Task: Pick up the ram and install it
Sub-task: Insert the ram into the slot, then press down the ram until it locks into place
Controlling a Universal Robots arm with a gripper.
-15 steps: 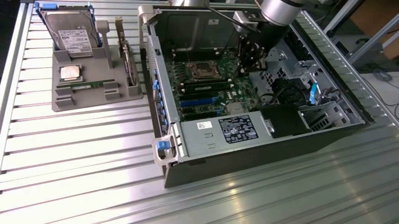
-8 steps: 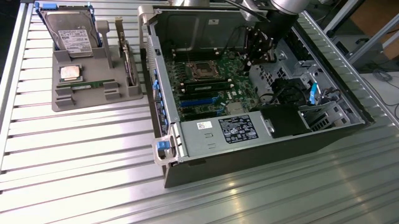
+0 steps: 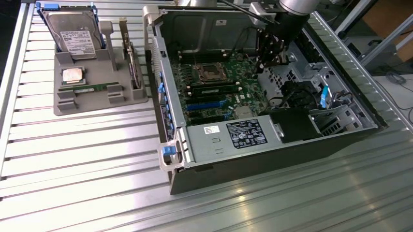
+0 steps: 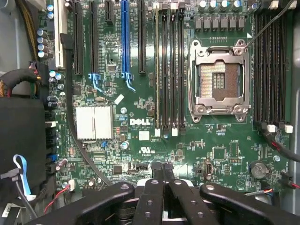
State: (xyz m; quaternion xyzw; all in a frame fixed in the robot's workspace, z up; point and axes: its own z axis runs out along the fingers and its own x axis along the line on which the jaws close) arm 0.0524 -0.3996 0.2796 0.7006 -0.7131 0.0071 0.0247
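**A:** While the arm hangs over the machine, what lies where, biggest things first?

**B:** A ribbed metal table [image 3: 77, 159] carries an open computer case [image 3: 258, 159], its green motherboard [image 4: 140, 136] bare. At the exterior view's left, beside the case, sits a grey holder tray [image 3: 65, 104]. A silver hard drive [image 3: 74, 34] with a white label stands at the tray's far end.

**A:** And the gripper?

**B:** The gripper [image 3: 279, 57] is inside the case, above the board. In the wrist view its black fingers [image 4: 157, 180] are pressed together with nothing between them.

**A:** So where is the ram?

**B:** The ram [image 3: 90, 88] stands on its long edge in a groove at the tray's near end, just beside the square silver processor chip [image 3: 72, 75] and well apart from the gripper. It is a long, thin green strip (its small parts are too fine to make out).

**A:** What about the board itself?

**B:** The processor socket [image 4: 218, 82] lies open, with long black memory slots [image 4: 168, 70] beside it. A stick already sits in one.
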